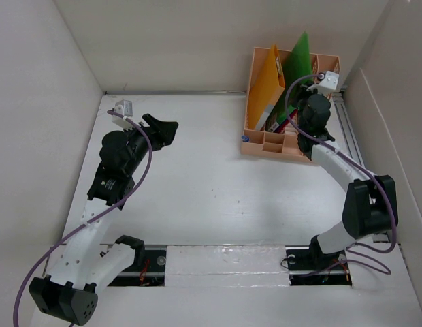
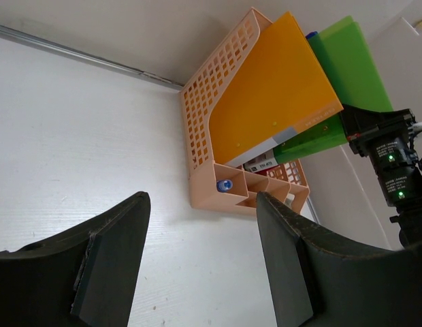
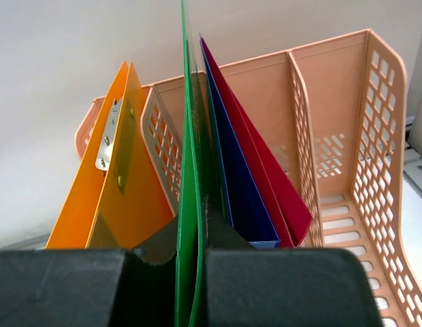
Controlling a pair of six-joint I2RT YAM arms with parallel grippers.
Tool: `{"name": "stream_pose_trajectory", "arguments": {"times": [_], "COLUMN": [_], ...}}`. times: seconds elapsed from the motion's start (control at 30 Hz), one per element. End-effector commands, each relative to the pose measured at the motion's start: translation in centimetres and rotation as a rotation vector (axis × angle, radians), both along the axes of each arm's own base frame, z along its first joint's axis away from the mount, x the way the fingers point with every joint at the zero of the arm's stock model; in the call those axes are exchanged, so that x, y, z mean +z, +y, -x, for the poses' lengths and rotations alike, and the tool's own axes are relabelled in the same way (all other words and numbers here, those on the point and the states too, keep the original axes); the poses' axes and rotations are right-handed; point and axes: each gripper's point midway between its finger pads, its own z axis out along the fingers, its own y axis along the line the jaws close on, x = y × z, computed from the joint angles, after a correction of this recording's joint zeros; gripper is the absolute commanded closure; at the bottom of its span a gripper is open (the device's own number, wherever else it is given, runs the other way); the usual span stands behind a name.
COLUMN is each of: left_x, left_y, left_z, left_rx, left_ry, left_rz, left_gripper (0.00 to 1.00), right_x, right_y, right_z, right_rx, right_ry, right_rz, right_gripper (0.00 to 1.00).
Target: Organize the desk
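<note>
The desk (image 1: 211, 184) is a white tabletop with white walls around it. A peach file rack (image 1: 264, 144) stands at its back right, with an orange folder (image 1: 267, 85) in its left slot. My right gripper (image 1: 301, 94) is over the rack, shut on the edge of a green folder (image 3: 189, 204) that stands upright in the middle slot. Right of the green one, a blue folder (image 3: 241, 197) and a red folder (image 3: 265, 170) lean in that slot. My left gripper (image 1: 167, 128) hovers open and empty over the desk's back left, aimed at the rack (image 2: 204, 122).
A blue-capped pen (image 2: 224, 185) stands in one of the rack's small front compartments. The rack's right slot (image 3: 347, 170) holds nothing. A metal rail (image 1: 350, 129) runs along the desk's right side beside the rack. A taped rail (image 1: 224, 262) lies between the arm bases.
</note>
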Motion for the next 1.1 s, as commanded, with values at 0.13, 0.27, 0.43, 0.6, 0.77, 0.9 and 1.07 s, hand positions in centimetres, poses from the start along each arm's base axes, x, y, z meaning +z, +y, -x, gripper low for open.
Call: {"name": "stream_pose_trajectory", "arguments": {"times": [0.13, 0.27, 0.43, 0.6, 0.77, 0.9, 1.07], "left_x": [1.7, 1.8, 1.6, 1.7, 1.9, 2.5, 3.7], "left_y": [-0.1, 0.1, 0.1, 0.1, 0.2, -0.1, -0.1], "left_z": [0.3, 0.3, 0.2, 0.4, 0.6, 1.0, 2.0], "left_rx": [-0.012, 0.000, -0.005, -0.005, -0.006, -0.026, -0.047], "left_ry": [-0.062, -0.069, -0.063, -0.069, -0.073, -0.095, -0.144], "left_rz": [0.007, 0.007, 0.002, 0.002, 0.000, 0.004, 0.011], "left_gripper": [0.41, 0.41, 0.40, 0.40, 0.39, 0.39, 0.37], "right_x": [-1.6, -2.7, -1.2, 4.9, 9.5, 14.5, 17.2], "right_y": [1.5, 1.9, 1.8, 2.1, 3.1, 6.0, 9.5], "right_z": [-1.4, -1.2, -0.5, 2.3, 6.3, 12.8, 19.2], "right_rx": [0.028, 0.010, 0.009, 0.051, 0.136, 0.294, 0.494], "right_ry": [0.071, 0.090, 0.076, -0.024, -0.098, -0.220, -0.310], "right_rz": [0.025, 0.007, -0.021, -0.052, -0.082, -0.107, -0.135], "right_gripper": [1.00, 1.00, 0.52, 0.23, 0.11, 0.11, 0.56]}}
